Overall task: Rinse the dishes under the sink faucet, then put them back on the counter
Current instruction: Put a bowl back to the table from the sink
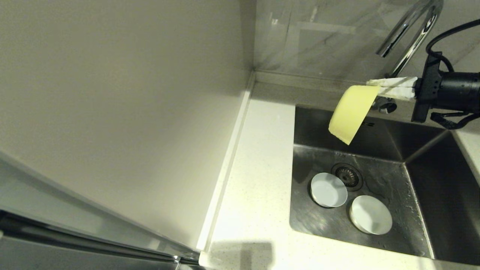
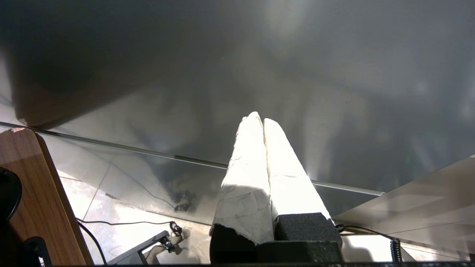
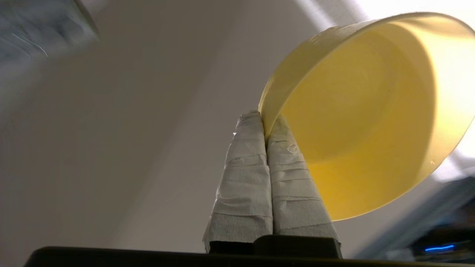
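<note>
**Yellow bowl held over the sink**

Head view: a white speckled counter (image 1: 258, 165) borders the steel sink (image 1: 420, 165); the right gripper (image 1: 371, 87) holds the yellow bowl (image 1: 352, 112) tilted below the faucet (image 1: 408, 33). The grey-blue bowl (image 1: 329, 190) and white bowl (image 1: 371, 215) lie beside the drain (image 1: 347, 174).

Left wrist view: the left gripper (image 2: 262, 120) is clenched on nothing, parked away.

Right wrist view: fingers (image 3: 252, 167) pinch the bowl's rim.

A pale side panel (image 1: 112, 112) rises left of the worktop, a grey marbled backsplash (image 1: 318, 37) behind; a wooden board (image 2: 33, 193) and floor cables (image 2: 122, 222) show below.
</note>
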You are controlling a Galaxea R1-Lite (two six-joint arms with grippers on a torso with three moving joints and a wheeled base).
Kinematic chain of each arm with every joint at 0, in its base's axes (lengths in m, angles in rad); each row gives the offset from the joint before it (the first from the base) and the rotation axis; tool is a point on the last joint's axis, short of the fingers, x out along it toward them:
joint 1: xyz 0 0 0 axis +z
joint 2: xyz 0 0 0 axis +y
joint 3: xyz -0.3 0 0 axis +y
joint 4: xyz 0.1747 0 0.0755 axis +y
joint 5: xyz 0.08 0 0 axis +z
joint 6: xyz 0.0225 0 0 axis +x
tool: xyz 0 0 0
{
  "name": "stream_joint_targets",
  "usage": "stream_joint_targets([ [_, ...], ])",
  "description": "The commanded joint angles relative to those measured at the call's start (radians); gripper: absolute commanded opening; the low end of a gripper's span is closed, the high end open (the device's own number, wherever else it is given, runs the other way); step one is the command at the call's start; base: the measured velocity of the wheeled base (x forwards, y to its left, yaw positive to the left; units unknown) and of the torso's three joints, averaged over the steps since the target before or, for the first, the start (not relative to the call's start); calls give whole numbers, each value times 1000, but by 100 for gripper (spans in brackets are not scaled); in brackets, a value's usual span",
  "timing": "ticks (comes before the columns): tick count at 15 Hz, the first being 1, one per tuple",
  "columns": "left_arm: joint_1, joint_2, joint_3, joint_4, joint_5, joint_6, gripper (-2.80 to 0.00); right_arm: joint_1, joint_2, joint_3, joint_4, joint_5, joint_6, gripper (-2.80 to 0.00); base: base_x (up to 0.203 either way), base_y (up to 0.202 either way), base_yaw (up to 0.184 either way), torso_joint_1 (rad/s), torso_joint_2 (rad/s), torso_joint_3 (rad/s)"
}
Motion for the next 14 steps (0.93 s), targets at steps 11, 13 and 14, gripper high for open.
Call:
stream_joint_targets([
  [11, 0, 0, 3, 0, 0, -1, -280, -87, -7, -33, -135, 136, 328, -280, 0, 0, 0, 0, 0, 0],
  [13, 0, 0, 3, 0, 0, -1, -280, -107, -21, 8, -137, 162, 377, -280, 0, 0, 0, 0, 0, 0],
  [14, 0, 0, 3, 0, 0, -1, -280, -106, -28, 3, -151, 167, 408, -280, 0, 0, 0, 0, 0, 0],
])
